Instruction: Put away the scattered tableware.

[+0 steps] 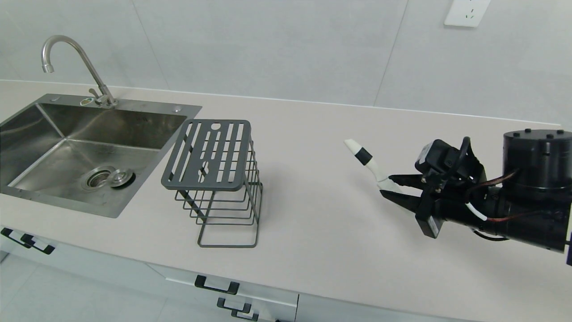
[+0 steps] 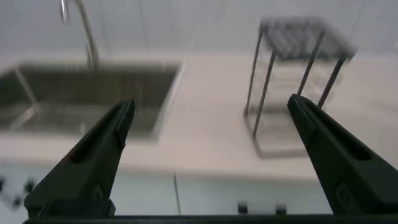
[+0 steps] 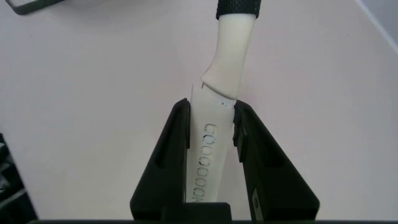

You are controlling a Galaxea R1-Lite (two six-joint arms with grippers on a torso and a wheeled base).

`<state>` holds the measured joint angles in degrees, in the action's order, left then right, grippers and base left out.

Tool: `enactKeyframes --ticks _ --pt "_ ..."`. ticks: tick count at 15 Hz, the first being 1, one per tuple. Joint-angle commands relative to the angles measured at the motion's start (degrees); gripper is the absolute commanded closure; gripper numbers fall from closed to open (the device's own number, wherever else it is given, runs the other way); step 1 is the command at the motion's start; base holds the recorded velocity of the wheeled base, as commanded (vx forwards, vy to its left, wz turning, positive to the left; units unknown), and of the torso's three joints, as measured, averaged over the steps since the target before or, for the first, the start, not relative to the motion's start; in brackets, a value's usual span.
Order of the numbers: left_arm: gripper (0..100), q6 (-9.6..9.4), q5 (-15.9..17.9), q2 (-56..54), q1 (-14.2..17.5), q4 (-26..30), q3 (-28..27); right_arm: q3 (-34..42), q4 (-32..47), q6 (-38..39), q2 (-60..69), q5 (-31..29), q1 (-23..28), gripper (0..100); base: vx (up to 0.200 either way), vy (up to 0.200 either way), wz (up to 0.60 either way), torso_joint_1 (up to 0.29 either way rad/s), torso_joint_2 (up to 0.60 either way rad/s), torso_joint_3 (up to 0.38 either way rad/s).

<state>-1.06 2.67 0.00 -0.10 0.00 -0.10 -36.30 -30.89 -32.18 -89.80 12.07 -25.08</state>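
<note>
Gripping a white utensil (image 1: pixel 364 156) by its flat, perforated end, the right gripper (image 1: pixel 389 185) sits over the countertop (image 1: pixel 313 214), right of the rack (image 1: pixel 210 152). The utensil's length runs straight out past the fingertips, and its black-banded handle points toward the back wall. The left gripper (image 2: pixel 211 109) is spread wide and holds nothing.

The sink (image 1: pixel 111 127) is brushed steel and its faucet (image 1: pixel 62 39) is polished and glossy. Beside the sink, the rack (image 1: pixel 210 152) is matt, dark-coated metal wire. The tabletop (image 1: pixel 313 214) is smooth and matt. The white utensil (image 1: pixel 364 155) looks like smooth plastic with a textured black band. The right hand (image 1: pixel 387 185) is matt black plastic.
</note>
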Motion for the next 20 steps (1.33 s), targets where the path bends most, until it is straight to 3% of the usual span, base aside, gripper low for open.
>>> enactKeyframes --ticks 1,2,3,4,5,8,9,10,12,13,15,16,18,20 --pt "0 -1.22 0.67 0.0 0.01 -4.31 -0.34 0.88 -0.49 0.02 0.24 0.06 -0.15 100 0.0 0.0 0.0 0.0 0.0 0.0" --pt "0 -0.61 0.67 0.0 0.01 -12.13 -1.13 1.06 -0.84 0.02 0.41 0.06 -0.24 100 0.0 0.0 0.0 0.0 0.0 0.0" --pt "0 0.09 3.83 2.2 0.62 -22.85 -5.44 0.71 -1.01 0.02 0.41 0.06 -0.24 100 0.0 0.0 0.0 0.0 0.0 0.0" --pt "0 0.09 4.36 2.37 0.71 -23.03 -5.97 0.71 -1.01 0.02 0.41 0.06 -0.24 100 0.0 0.0 0.0 0.0 0.0 0.0" --pt "0 2.29 9.72 2.29 0.19 -22.68 -9.92 0.8 -1.19 0.02 0.5 0.41 -0.76 100 0.0 0.0 0.0 0.0 0.0 0.0" --pt "0 16.71 13.41 4.66 -1.57 -22.15 -13.53 1.76 -1.19 -0.07 1.99 0.85 -2.26 100 0.0 0.0 0.0 0.0 0.0 0.0" --pt "0 19.87 16.67 6.86 -3.07 -22.24 -14.76 1.85 -1.19 0.02 2.87 0.85 -3.22 100 0.0 0.0 0.0 0.0 0.0 0.0" --pt "0 21.45 20.45 8.79 -4.74 -22.24 -15.28 1.94 -1.19 -0.07 3.31 0.85 -3.93 100 0.0 0.0 0.0 0.0 0.0 0.0" --pt "0 22.07 26.07 15.03 -6.49 -22.41 -14.84 2.11 -1.19 -0.07 4.54 0.85 -4.54 100 0.0 0.0 0.0 0.0 0.0 0.0" --pt "0 21.8 27.21 16.79 -6.58 -22.59 -14.93 2.29 -1.19 -0.07 4.81 0.94 -4.54 100 0.0 0.0 0.0 0.0 0.0 0.0" --pt "0 20.75 39.17 22.5 -6.93 -23.73 -17.57 2.99 -1.19 -0.07 6.04 0.94 -4.63 100 0.0 0.0 0.0 0.0 0.0 0.0" --pt "0 20.75 43.3 24.43 -6.85 -24.17 -18.27 3.34 -1.19 -0.07 6.3 0.94 -4.63 100 0.0 0.0 0.0 0.0 0.0 0.0" --pt "0 20.66 47.78 29.53 -6.85 -24.26 -18.71 4.31 -1.1 -0.07 6.83 0.94 -5.07 100 0.0 0.0 0.0 0.0 0.0 0.0" --pt "0 20.48 49.63 35.6 -8.52 -24.43 -20.29 4.66 -1.01 -0.07 6.83 0.94 -5.33 100 0.0 0.0 0.0 0.0 0.0 0.0"
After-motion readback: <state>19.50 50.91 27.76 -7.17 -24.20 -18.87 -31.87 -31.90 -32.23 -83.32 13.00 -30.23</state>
